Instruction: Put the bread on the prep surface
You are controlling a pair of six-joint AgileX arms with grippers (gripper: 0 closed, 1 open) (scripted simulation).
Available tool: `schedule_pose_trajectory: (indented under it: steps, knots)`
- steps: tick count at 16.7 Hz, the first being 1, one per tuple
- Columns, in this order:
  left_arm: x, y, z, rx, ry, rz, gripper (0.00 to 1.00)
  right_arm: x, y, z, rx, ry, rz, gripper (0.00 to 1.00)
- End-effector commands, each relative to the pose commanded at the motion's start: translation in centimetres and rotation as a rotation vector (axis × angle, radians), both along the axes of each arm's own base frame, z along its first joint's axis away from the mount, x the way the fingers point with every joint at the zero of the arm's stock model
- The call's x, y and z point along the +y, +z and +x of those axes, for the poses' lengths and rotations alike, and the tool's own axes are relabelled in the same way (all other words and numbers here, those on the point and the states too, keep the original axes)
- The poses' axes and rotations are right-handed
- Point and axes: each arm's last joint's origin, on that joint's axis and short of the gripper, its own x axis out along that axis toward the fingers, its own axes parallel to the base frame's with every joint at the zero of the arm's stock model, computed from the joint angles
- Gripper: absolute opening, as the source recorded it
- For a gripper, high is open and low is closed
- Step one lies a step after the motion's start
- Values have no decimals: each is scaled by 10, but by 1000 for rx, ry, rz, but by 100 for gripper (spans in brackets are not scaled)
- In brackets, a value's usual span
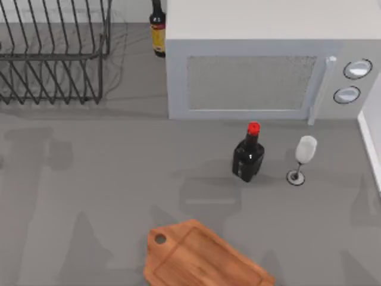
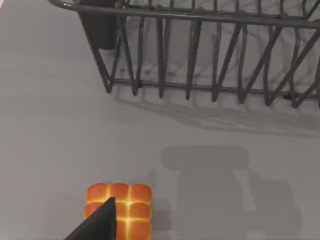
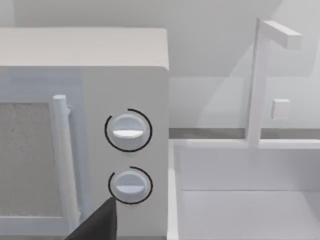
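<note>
The bread [image 2: 127,210] is a golden pull-apart loaf scored into squares, lying on the grey countertop a little in front of the dish rack in the left wrist view. A dark part of my left gripper [image 2: 97,222] hangs over the bread's near side, partly covering it. The prep surface [image 1: 202,259], an orange-brown wooden cutting board with a round hole at its handle end, lies at the front centre of the table, partly cut off by the picture's edge. A dark part of my right gripper [image 3: 100,222] faces the microwave's knobs.
A wire dish rack [image 1: 53,53] stands at the back left. The white microwave [image 1: 262,65] fills the back right, with a dark red-capped bottle [image 1: 248,155] and a wine glass [image 1: 302,158] before it. A sauce bottle [image 1: 157,30] stands behind. A white sink [image 3: 250,200] lies right of the microwave.
</note>
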Motion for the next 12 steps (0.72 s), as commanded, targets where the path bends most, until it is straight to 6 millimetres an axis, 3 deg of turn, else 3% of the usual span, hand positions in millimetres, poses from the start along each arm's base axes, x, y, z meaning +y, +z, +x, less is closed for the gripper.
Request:
schedule_pose_trajectory:
  steps: [2, 6, 9, 12]
  knots:
    - [9, -9, 42, 226, 8, -9, 100, 0, 0, 0, 0, 0, 0, 100]
    - [33, -47, 116, 614, 9, -28, 100, 0, 0, 0, 0, 0, 0, 100]
    - [52, -74, 153, 804, -1, -42, 100, 0, 0, 0, 0, 0, 0, 100]
    - [68, -90, 175, 910, -12, -53, 100, 0, 0, 0, 0, 0, 0, 100]
